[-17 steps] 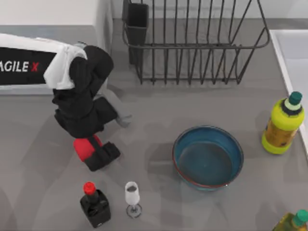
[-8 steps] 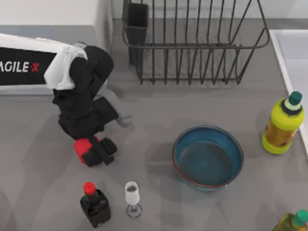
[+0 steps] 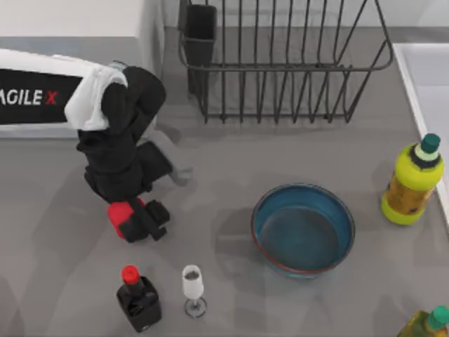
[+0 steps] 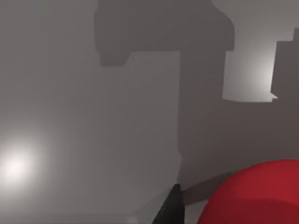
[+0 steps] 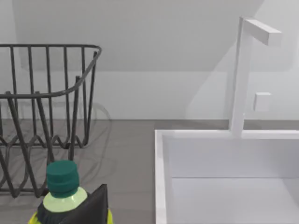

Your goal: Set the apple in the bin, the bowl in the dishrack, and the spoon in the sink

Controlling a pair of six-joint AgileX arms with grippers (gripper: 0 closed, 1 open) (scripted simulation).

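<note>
1. Top view: my left gripper point(image 3: 138, 219) is clamped around the apple point(image 3: 121, 215), low over the table's left half.
2. Bowl point(image 3: 303, 229) sits upright, nothing inside.
3. Dishrack point(image 3: 280, 67) and sink point(image 3: 429, 84) hold nothing.

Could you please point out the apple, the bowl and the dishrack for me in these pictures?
apple point(image 3: 119, 215): top view, on its red side showing beside the left end effector.
bowl point(image 3: 303, 233): top view, on the teal inside floor.
dishrack point(image 3: 280, 67): top view, on the front top rail.
</note>
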